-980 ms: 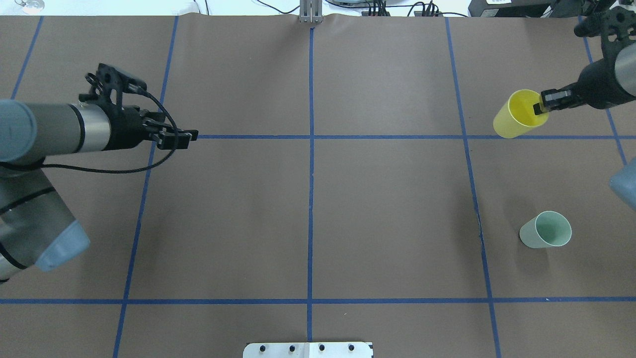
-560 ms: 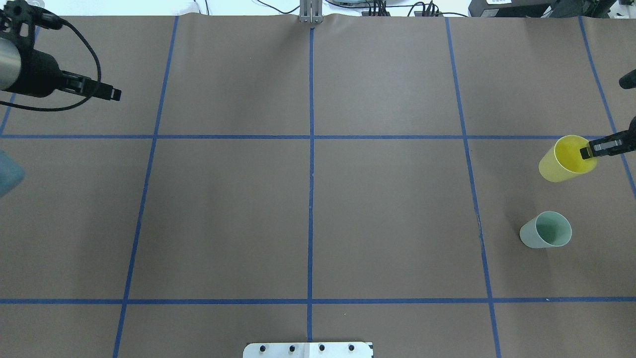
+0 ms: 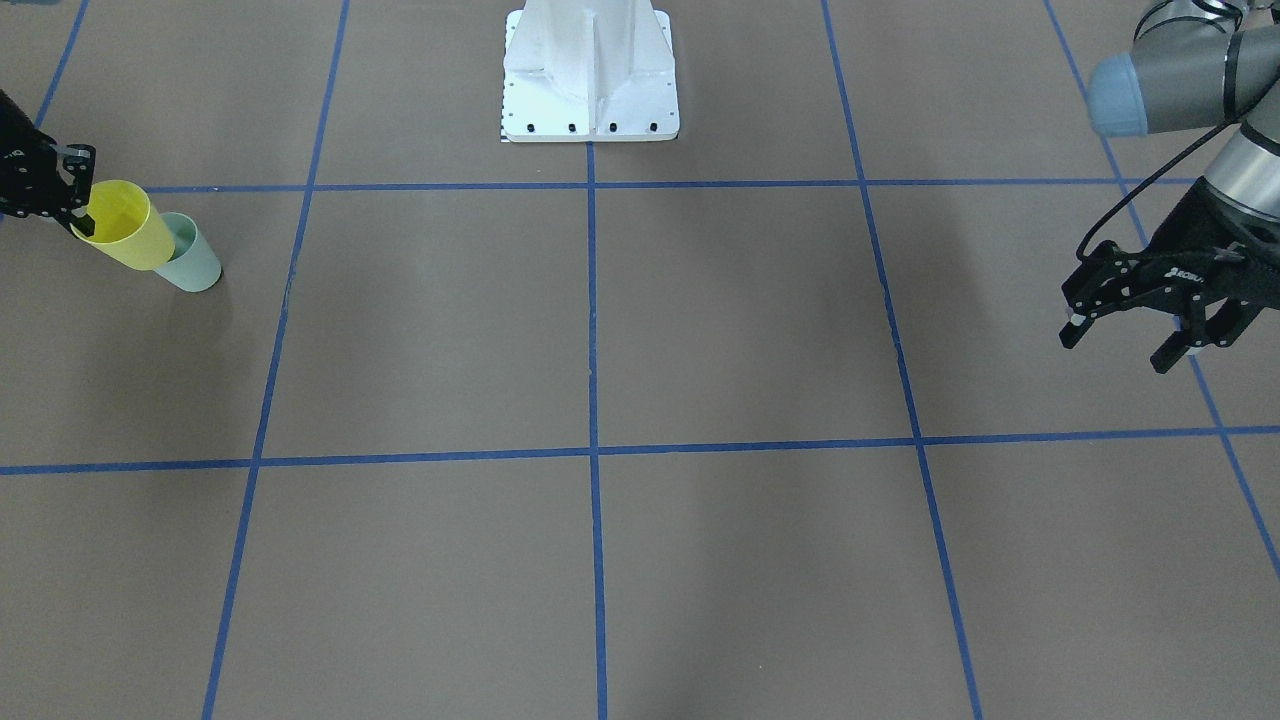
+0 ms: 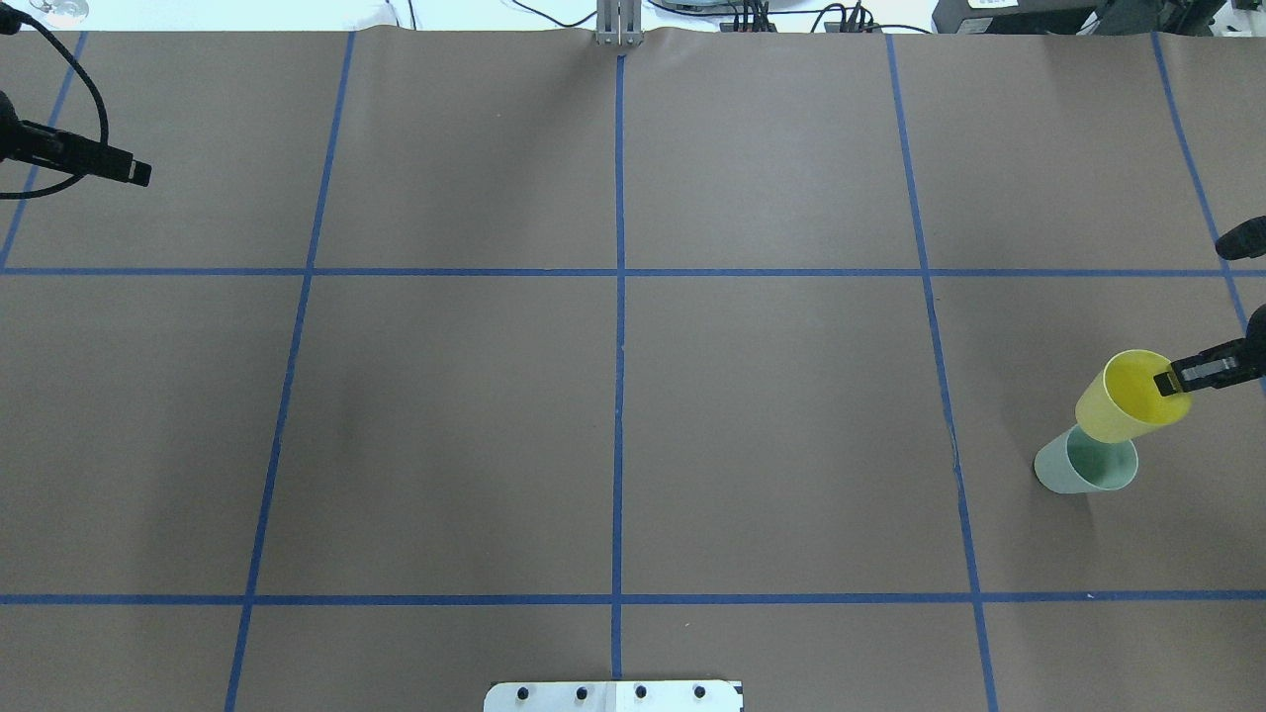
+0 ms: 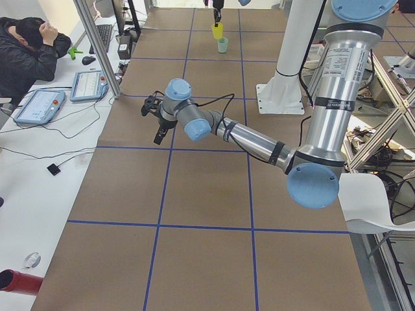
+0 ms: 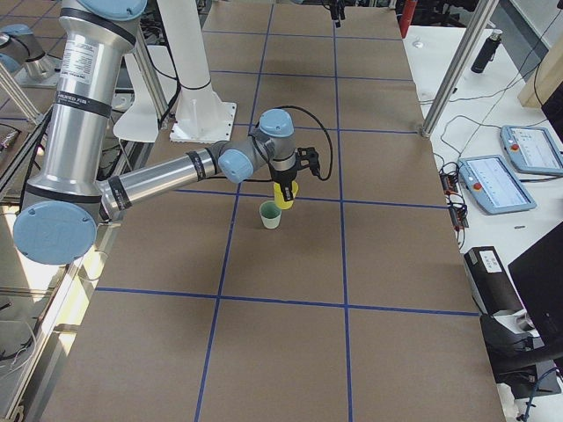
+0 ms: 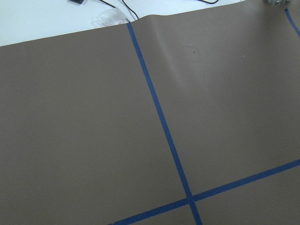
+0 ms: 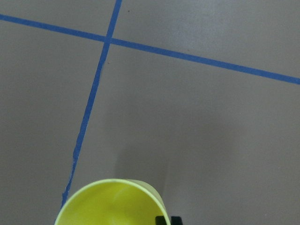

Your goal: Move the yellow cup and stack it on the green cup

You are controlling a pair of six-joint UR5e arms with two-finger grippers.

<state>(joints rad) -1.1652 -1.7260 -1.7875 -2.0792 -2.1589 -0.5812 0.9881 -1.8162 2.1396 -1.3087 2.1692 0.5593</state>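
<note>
The yellow cup hangs in the air at the table's right side. My right gripper is shut on its rim, one finger inside the cup. The cup's bottom is just above and behind the rim of the green cup, which stands upright on the table. Both cups show in the front view, yellow and green, and in the right view, yellow and green. The right wrist view shows only the yellow rim. My left gripper is open and empty at the far left.
Blue tape lines divide the brown table cover into squares. The white robot base stands at the table's near edge. An operator and tablets are beside the table's far edge.
My right gripper has carried the yellow cup towards the robot, from the far right square to just over the green cup. My left arm has drawn back to the left edge.
</note>
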